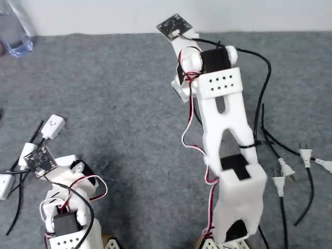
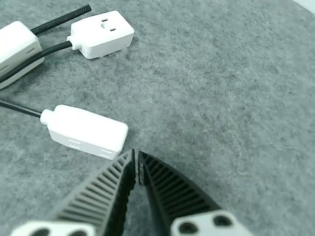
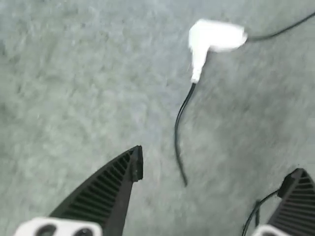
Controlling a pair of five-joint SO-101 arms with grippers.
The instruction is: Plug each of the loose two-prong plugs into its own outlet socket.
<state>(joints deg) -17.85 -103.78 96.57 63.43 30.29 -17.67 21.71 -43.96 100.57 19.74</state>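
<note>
With one plug already seated, the lot stands as follows. Loose two-prong plugs: white, on black cords, clustered at the right edge of the worktop, beside the base of the right arm; prong direction too small to read. Free outlet sockets: white blocks on black cords, grouped at the left edge, well apart from the plugs. Left hand: jaws closed on nothing, tips just beside the nearest socket, whose long axis runs crosswise to the hand; a second socket lies beyond, slots facing up. Right hand: spread wide, empty, hanging over the grey surface toward the far edge. Ahead of it is a white plug joined to an outlet socket, with a thin black cord trailing toward the gap between the fingers and another leaving to the right. Judgement: the right arm is nearer the plugs, but its hand sits out beyond them, so the coming pick calls for drawing back toward the right edge.
</note>
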